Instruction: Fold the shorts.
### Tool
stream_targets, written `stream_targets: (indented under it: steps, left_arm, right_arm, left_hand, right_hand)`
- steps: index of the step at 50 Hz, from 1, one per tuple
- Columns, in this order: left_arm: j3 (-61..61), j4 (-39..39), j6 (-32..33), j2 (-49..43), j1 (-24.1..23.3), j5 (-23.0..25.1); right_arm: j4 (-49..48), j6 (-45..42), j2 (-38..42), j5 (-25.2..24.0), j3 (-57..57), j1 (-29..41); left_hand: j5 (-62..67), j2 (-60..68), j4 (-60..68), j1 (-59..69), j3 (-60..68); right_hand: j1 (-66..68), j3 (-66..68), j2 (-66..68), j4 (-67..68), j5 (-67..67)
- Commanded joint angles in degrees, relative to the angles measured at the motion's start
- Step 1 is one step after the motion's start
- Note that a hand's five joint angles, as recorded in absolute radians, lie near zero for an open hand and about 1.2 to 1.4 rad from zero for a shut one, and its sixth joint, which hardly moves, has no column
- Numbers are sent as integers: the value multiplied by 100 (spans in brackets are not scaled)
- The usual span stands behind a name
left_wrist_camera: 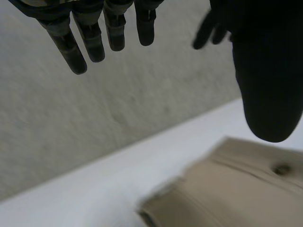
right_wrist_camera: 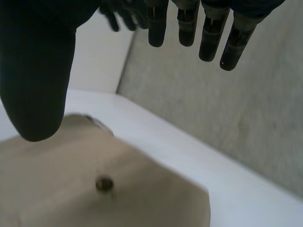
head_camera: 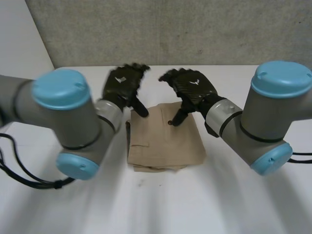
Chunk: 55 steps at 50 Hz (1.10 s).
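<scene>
Found tan shorts (head_camera: 165,141) folded in a stack at the middle of the white surface (head_camera: 161,204). Found left hand (head_camera: 124,85) and right hand (head_camera: 190,87) poised over its far edge, fingers straight, grasping nothing, thumbs angled down toward the cloth.

Lighting: bright, soft and even, falling from above.
Table (head_camera: 229,204): near-white, the brightest surface in the head view.
Wall (head_camera: 195,29): mid-grey, mottled, evenly lit.
Shorts (head_camera: 165,141): flat tan, faint shading along the folds, thin dark shadow under the near edge.
Left hand (left_wrist_camera: 270,71), right hand (right_wrist_camera: 38,71): near-black silhouettes against the lit wall in the wrist views, thumbs showing no surface detail.
</scene>
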Motion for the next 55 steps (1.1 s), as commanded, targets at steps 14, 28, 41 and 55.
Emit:
stream_targets:
  steps: [14,28,41,55]
  left_arm:
    - [385,-1262,496,-1259,-218,-782]
    - [148,-1376,514,1136,71,-484]
    - [560,-3141,-374,2670,1908,992]
    - [499,-3407,-427,2810,2094,1450]
  right_arm:
    - [1468,-1262,1543,862,-895,-203]
    - [1118,-490,-732,1028,-641,-405]
    - [1468,-471,-2280,2013,-579,-1213]
    - [2031,-682,-2272,1565,-623,-1266]
  left_hand:
    - [-155,-50,-62,29,-130]
    - [-255,-151,-163,-72,-231]
    - [-205,-101,-112,-21,-180]
    - [-255,-151,-163,-72,-231]
  right_hand:
    - [-172,-227,-287,-361,-416]
    - [-172,-227,-287,-361,-416]
    - [-172,-227,-287,-361,-416]
    - [-172,-227,-287,-361,-416]
